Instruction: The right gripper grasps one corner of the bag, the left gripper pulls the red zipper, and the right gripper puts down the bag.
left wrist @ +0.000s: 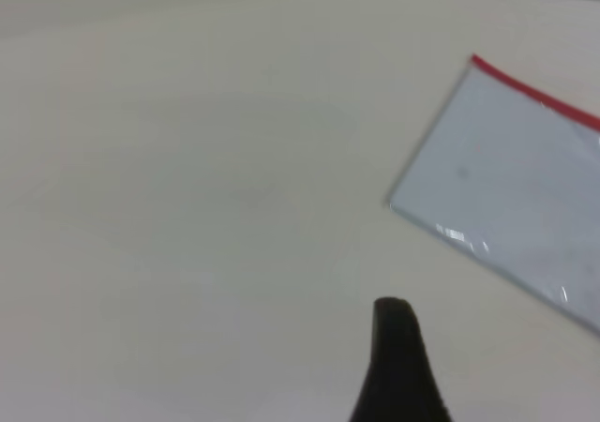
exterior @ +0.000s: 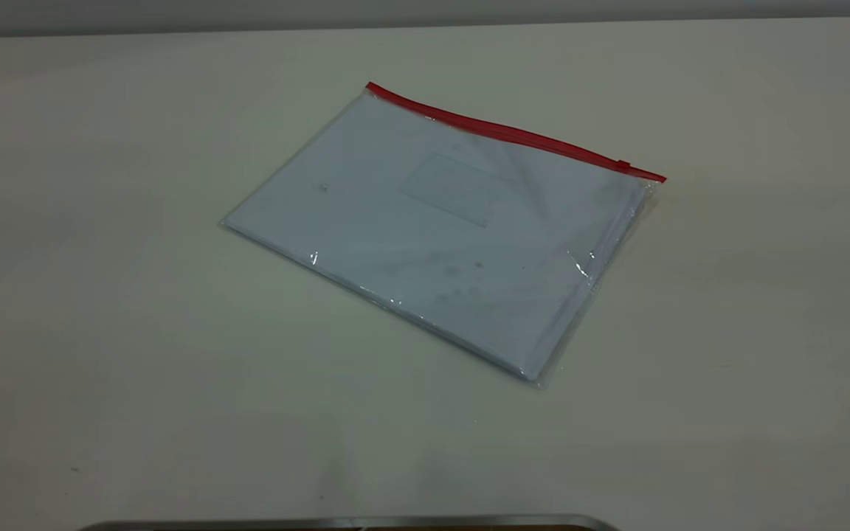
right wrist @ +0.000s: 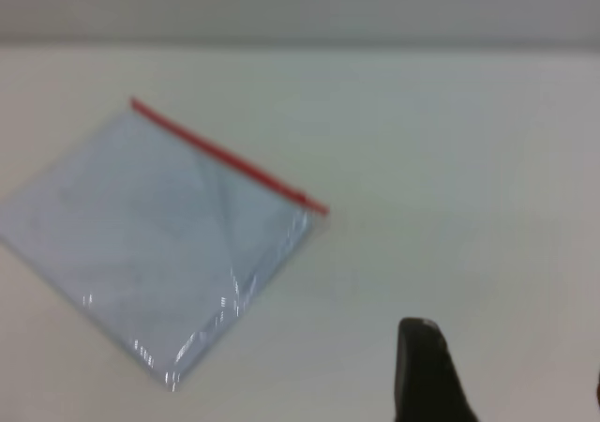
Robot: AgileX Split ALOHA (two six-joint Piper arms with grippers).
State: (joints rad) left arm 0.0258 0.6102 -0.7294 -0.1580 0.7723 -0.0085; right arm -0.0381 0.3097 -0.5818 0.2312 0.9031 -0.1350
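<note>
You have the flat, rectangular clear-plastic bag (exterior: 440, 236) lying on the pale cream desk (exterior: 100, 295), a little toward two o'clock of the exterior view's centre and turned at a slant. White sheets fill it and show through the plastic, and a faint rectangular label window sits near its middle. The thin bright red plastic zipper (exterior: 513, 133) runs the full length of the far long edge, from about eleven o'clock down to about three o'clock, with its small red slider tab (exterior: 623, 165) close to the three o'clock end. The bag's near corner points toward five o'clock.

All four edges of the bag lie clear of the desk's edges, and bare desk surrounds it, widest toward nine o'clock and seven o'clock. A dark metal-rimmed object (exterior: 351, 523) peeks in at six o'clock, well apart from the bag.

The left end effector (left wrist: 398, 366) shows only one black fingertip over bare desk, apart from the bag; it is released. The right end effector (right wrist: 427, 370) likewise shows one black fingertip, off the slider end of the bag, state not discernible.
</note>
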